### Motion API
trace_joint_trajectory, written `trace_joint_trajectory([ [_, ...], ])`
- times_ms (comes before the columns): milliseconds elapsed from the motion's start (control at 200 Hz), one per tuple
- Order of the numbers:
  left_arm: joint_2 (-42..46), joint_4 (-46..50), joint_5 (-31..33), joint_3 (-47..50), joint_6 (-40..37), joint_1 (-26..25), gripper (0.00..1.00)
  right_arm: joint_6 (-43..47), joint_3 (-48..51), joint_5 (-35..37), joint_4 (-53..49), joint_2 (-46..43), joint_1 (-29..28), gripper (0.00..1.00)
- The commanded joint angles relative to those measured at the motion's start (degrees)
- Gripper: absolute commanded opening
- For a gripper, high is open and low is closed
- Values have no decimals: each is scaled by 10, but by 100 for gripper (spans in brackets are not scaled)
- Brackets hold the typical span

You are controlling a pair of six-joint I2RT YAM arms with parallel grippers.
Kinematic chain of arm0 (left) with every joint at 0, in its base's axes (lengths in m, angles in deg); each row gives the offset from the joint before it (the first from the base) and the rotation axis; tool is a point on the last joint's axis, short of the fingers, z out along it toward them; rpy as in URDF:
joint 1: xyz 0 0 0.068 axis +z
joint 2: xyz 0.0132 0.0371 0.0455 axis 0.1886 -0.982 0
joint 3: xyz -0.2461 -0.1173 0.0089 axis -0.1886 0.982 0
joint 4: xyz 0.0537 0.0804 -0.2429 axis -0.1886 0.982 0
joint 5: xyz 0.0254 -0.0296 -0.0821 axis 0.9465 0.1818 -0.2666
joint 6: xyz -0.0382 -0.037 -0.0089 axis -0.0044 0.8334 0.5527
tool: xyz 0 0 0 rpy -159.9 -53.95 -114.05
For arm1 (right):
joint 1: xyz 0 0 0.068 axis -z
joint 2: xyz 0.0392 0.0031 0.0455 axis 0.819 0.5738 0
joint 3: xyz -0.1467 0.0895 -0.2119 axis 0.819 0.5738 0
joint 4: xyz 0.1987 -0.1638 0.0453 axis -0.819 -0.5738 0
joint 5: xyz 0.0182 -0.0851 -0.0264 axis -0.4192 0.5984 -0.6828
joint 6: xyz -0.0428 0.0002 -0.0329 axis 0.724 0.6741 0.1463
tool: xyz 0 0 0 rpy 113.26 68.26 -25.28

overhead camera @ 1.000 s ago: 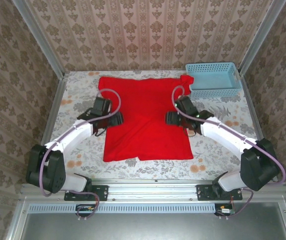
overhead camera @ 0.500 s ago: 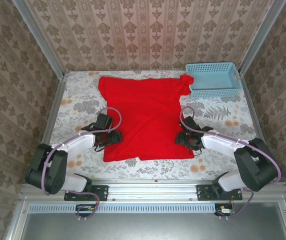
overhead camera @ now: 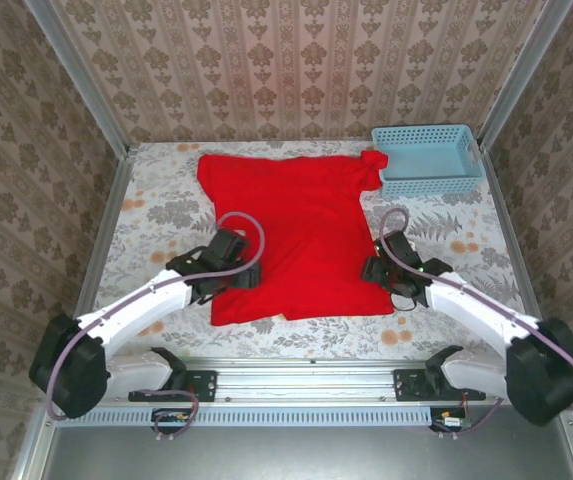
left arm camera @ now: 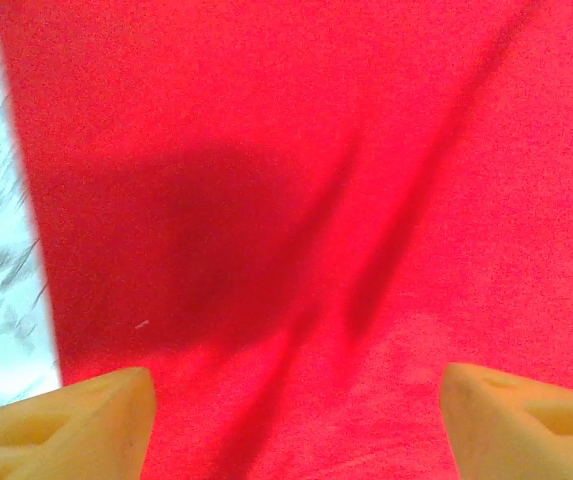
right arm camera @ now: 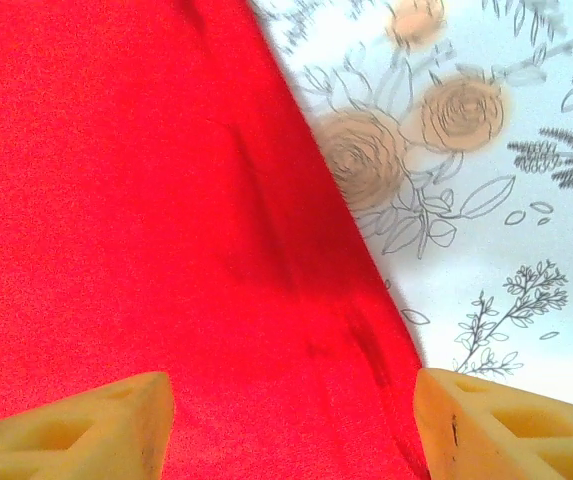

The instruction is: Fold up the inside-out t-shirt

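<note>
Across the middle of the flower-patterned table [overhead camera: 156, 215] lies the red t-shirt [overhead camera: 296, 225], spread flat, with its hem toward the arms and its neck end toward the back. Its right sleeve [overhead camera: 372, 160] reaches the corner of the light-blue basket [overhead camera: 428, 160], which stands at the table's back right; the two seem to touch, though the overhead view is too coarse to be sure. The left gripper [overhead camera: 244, 278] sits low at the shirt's left edge near the hem. Seen from the wrist, its pale fingers [left arm camera: 66, 420] stand wide apart with nothing between them, and creased red cloth lies beyond. The right gripper [overhead camera: 371, 270] sits at the right edge near the hem, its fingers [right arm camera: 506, 425] parted and holding nothing. The shirt's edge runs slantwise ahead of them, with bare floral table to its right.
</note>
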Motion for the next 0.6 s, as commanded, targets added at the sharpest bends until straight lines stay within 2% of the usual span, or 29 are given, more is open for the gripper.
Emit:
trace_joint_trajectory([
  [0,-23,30,45,-46,-95,-88,77,18,-6,43,-54,-54,-4,67],
  [95,-69,25,42,-71,-133,-146,78,4,9,59,-71,-104,-4,68],
  [220,-135,38,27,-103,-170,-185,78,-13,25,83,-91,-163,-4,71],
  [395,-215,72,18,-145,-199,-207,76,-22,45,93,-98,-216,-2,73],
  [595,-273,93,30,-175,-208,-213,74,-26,55,88,-96,-222,-1,74],
])
